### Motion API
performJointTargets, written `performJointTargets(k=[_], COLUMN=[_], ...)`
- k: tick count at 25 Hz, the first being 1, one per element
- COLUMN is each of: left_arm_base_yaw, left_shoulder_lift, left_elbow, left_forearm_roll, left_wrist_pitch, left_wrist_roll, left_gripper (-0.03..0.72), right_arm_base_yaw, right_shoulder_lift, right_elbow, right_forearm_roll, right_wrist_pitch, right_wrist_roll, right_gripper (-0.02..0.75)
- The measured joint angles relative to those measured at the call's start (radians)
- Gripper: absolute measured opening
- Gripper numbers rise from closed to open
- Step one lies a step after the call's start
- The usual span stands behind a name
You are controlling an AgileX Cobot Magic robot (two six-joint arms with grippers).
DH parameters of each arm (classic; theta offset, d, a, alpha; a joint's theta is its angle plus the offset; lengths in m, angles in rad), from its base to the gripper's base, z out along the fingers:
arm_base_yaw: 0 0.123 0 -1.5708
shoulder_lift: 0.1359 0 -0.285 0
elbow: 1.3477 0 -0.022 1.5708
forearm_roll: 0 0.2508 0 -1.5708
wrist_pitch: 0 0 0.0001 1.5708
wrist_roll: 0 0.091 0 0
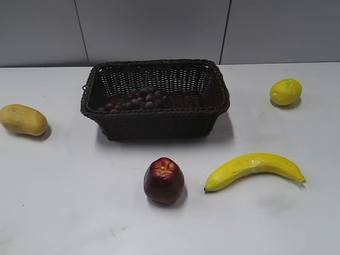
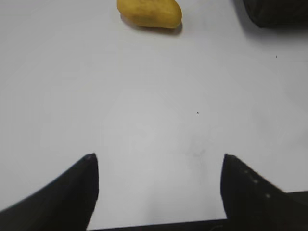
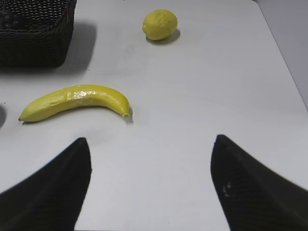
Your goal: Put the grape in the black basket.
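The grape point(image 1: 139, 99), a bunch of dark red-purple grapes, lies inside the black basket point(image 1: 159, 126) at the back middle of the table. A corner of the basket also shows in the right wrist view point(image 3: 36, 45), with a few grapes point(image 3: 10, 20) in it, and in the left wrist view point(image 2: 276, 14). Neither gripper shows in the exterior view. My left gripper point(image 2: 159, 156) is open and empty over bare table. My right gripper point(image 3: 151, 139) is open and empty over bare table, in front of the banana.
A dark red apple point(image 1: 164, 180) stands in front of the basket. A banana point(image 1: 255, 169) point(image 3: 74, 102) lies to its right. A lemon point(image 1: 286, 91) point(image 3: 160, 24) sits at the back right. A yellow mango point(image 1: 23, 119) point(image 2: 150, 13) lies at the left.
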Motion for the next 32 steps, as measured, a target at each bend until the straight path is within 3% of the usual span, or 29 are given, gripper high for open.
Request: performJointTargets(k=[7,23,32], left_arm_base_yaw=[0.0,0.0,0.017], left_shoulder_lift=[-0.152,-0.154,-0.28], left_elbow=[0.097,0.102,0.102], left_forearm_roll=[-0.001,-0.001,-0.001], left_wrist_pitch=[-0.044,-0.06,-0.062], left_wrist_roll=[-0.001,-0.001,-0.001], left_gripper=[0.587,0.543,0.484], right_arm_base_yaw=[0.0,0.0,0.0], right_shoulder_lift=[0.0,0.0,0.0], right_elbow=[0.0,0.0,0.0], right_forearm_roll=[0.0,0.0,0.0], right_wrist_pitch=[0.0,0.0,0.0], right_wrist_roll=[0.0,0.001,0.0], right_gripper=[0.589,0.589,0.589])
